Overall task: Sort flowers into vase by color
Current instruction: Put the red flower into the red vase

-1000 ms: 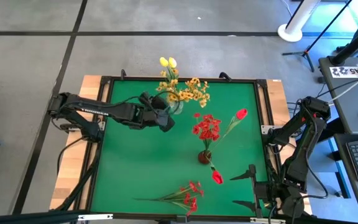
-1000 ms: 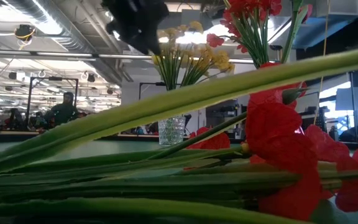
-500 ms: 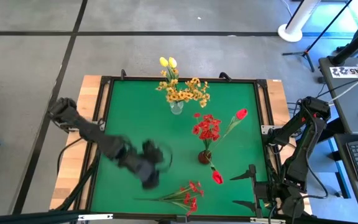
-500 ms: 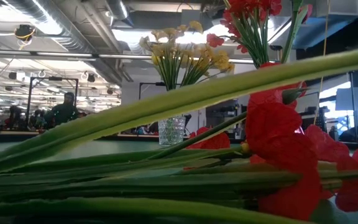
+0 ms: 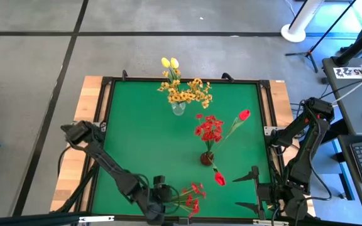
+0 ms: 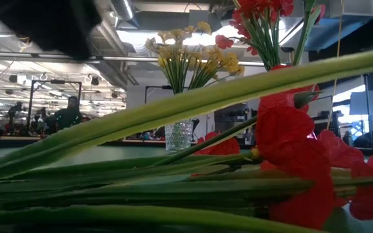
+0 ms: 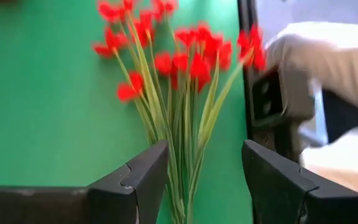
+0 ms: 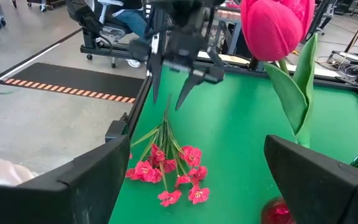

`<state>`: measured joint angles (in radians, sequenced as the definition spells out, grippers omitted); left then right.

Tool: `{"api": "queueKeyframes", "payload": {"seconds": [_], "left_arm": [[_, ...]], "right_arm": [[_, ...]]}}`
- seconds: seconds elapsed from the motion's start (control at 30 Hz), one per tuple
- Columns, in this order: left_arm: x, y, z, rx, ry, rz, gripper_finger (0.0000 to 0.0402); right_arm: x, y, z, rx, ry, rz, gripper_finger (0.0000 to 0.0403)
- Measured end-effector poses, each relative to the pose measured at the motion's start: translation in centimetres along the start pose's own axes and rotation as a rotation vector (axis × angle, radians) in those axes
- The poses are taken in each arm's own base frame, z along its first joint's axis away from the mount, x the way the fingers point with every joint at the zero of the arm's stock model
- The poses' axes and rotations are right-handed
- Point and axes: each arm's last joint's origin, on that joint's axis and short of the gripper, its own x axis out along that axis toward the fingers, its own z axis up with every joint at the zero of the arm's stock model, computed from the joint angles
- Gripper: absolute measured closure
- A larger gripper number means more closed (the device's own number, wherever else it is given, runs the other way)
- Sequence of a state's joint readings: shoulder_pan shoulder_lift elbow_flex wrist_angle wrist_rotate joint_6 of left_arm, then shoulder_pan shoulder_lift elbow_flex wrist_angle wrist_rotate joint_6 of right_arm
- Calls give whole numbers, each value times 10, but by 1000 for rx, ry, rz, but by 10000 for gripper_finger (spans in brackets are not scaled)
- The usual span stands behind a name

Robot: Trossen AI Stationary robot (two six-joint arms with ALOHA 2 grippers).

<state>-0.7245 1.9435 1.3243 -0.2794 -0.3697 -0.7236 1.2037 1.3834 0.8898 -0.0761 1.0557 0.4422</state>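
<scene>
High view: left gripper (image 5: 158,202) over red spray (image 5: 190,198)

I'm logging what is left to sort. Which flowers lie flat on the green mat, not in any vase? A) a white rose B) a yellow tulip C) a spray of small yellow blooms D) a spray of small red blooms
D: the spray of small red blooms on thin green stems lies on the mat at its near edge, with the open left claw straddling its stems.

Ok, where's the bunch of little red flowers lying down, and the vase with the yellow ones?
red spray (image 5: 190,198): high view, on its blooms.
clear vase (image 5: 178,109): high view, on the glass body below the yellow flowers.
</scene>
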Motion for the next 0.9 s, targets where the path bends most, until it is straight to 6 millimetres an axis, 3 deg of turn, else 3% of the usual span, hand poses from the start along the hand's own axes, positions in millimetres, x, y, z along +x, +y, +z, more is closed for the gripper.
{"api": "queueKeyframes", "payload": {"seconds": [0.33, 0.57, 0.73, 0.9], "left_arm": [[26, 0, -31, 119, 130, 47, 204], [47, 12, -34, 183, 147, 94, 212], [53, 20, -30, 168, 152, 113, 271], [53, 24, -26, 102, 92, 185, 379]], "right_arm": [[0, 0, 0, 24, 0, 0, 33], [0, 0, 0, 20, 1, 0, 33], [0, 0, 0, 29, -2, 2, 33], [0, 0, 1, 34, -5, 3, 33]]}}
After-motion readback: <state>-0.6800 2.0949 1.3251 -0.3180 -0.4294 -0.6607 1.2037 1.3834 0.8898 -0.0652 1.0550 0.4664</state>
